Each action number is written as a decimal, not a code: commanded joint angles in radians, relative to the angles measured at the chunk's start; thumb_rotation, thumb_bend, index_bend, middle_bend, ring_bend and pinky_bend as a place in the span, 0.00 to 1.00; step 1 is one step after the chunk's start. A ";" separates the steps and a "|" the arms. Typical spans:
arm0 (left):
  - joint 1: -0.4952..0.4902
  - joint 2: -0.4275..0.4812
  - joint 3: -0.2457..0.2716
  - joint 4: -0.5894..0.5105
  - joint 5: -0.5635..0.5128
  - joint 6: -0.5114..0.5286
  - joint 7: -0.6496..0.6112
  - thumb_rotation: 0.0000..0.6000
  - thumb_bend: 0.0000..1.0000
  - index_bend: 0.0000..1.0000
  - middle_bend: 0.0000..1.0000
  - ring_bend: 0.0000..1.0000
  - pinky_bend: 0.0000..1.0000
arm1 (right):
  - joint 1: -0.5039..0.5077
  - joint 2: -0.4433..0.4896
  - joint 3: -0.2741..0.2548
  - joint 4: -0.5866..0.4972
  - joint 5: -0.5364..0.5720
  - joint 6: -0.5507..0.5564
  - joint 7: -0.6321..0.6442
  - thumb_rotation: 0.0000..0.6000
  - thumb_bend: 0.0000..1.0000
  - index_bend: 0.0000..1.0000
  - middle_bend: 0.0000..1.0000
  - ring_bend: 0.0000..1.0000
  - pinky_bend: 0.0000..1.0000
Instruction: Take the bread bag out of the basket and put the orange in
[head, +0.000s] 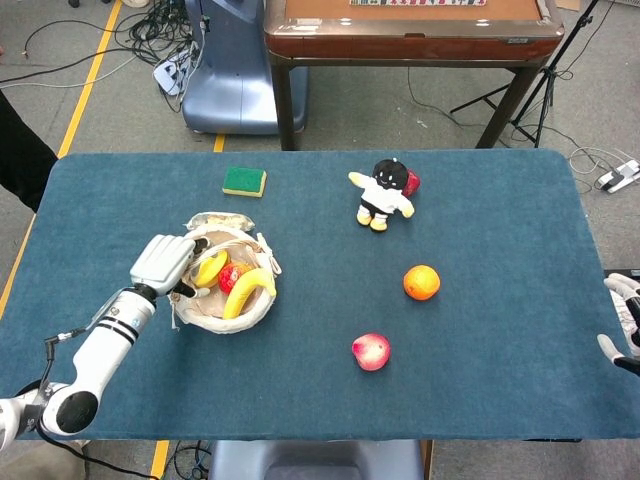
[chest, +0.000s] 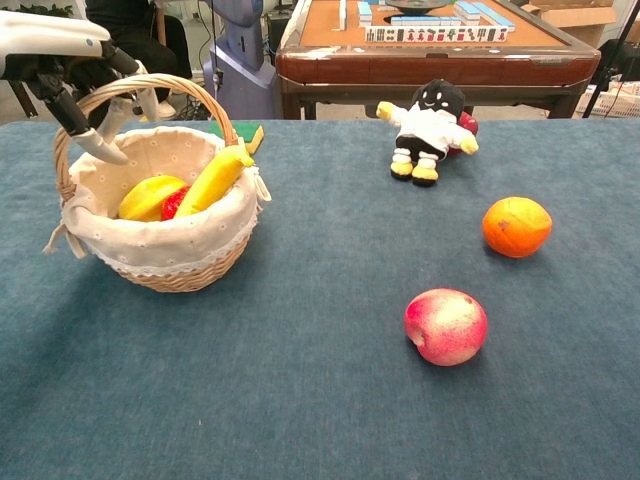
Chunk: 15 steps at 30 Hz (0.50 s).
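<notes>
A wicker basket (head: 262, 297) (chest: 185, 272) with a white cloth lining stands at the table's left. In it lie a banana (head: 249, 290) (chest: 213, 179), a red item (head: 233, 276) and a yellow rounded item (head: 209, 268) (chest: 150, 198); I cannot tell which is the bread bag. My left hand (head: 164, 262) (chest: 62, 58) hovers over the basket's left rim beside the handle, fingers apart and pointing nearly level, holding nothing. The orange (head: 421, 282) (chest: 516, 227) sits on the cloth to the right. My right hand (head: 624, 322) shows at the table's right edge, fingers apart and empty.
A red-and-yellow apple (head: 371, 351) (chest: 445, 326) lies in front of the orange. A plush doll (head: 383, 194) (chest: 428, 118) sits at the back, and a green sponge (head: 244, 181) lies behind the basket. A brown table (head: 410, 30) stands beyond.
</notes>
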 joint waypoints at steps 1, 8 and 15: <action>0.005 -0.004 -0.002 -0.003 0.022 0.016 -0.011 1.00 0.14 0.52 0.67 0.66 0.61 | 0.001 -0.001 0.000 -0.002 0.002 -0.003 -0.002 1.00 0.25 0.20 0.21 0.15 0.36; 0.005 -0.021 -0.003 0.008 0.052 0.025 -0.033 1.00 0.14 0.61 0.77 0.74 0.65 | 0.001 0.000 0.000 -0.005 0.006 -0.005 -0.006 1.00 0.25 0.20 0.21 0.15 0.36; 0.015 -0.044 -0.006 0.022 0.086 0.054 -0.054 1.00 0.14 0.70 0.85 0.81 0.76 | -0.001 -0.001 0.000 -0.003 0.011 -0.006 -0.004 1.00 0.26 0.20 0.21 0.15 0.36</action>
